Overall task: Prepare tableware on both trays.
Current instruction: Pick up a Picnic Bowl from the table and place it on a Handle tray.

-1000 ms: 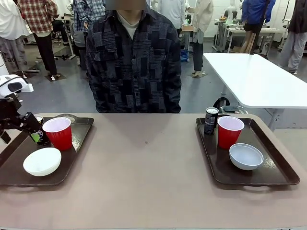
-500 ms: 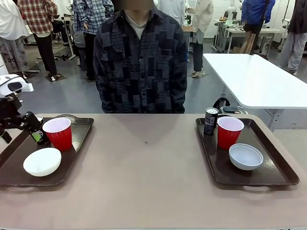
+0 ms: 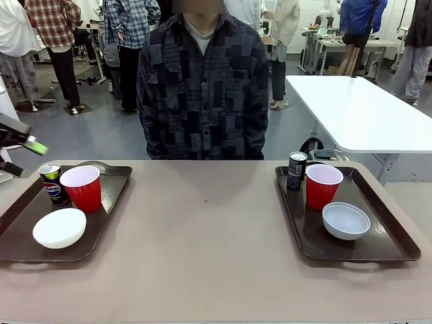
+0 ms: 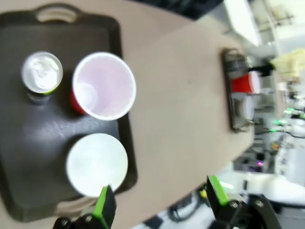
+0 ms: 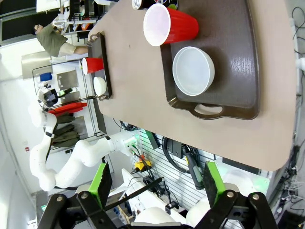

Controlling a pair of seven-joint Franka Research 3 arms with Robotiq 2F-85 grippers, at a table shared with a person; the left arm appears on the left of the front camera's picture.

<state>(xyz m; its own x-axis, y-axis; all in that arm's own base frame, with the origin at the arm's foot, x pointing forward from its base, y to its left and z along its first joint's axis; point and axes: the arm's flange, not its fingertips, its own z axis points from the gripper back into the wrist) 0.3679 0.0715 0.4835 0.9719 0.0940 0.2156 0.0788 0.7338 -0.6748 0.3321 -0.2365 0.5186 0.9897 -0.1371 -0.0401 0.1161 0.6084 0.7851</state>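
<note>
On the left tray stand a Pepsi can, a red cup and a white bowl. My left gripper hangs open above the tray's far left corner, apart from the can. From above, the left wrist view looks down on the can, cup and bowl, with the open gripper holding nothing. The right tray carries a dark can, a red cup and a bowl. Off to the side of that tray, my right gripper is open and empty.
A person in a dark patterned shirt stands at the far edge of the brown table, hands out of sight. A white table stands behind at the right. Other people move about in the background.
My left gripper has let go of the Pepsi can and risen up and to the left. The can now stands alone on the left tray. The person has shifted slightly to the right.
</note>
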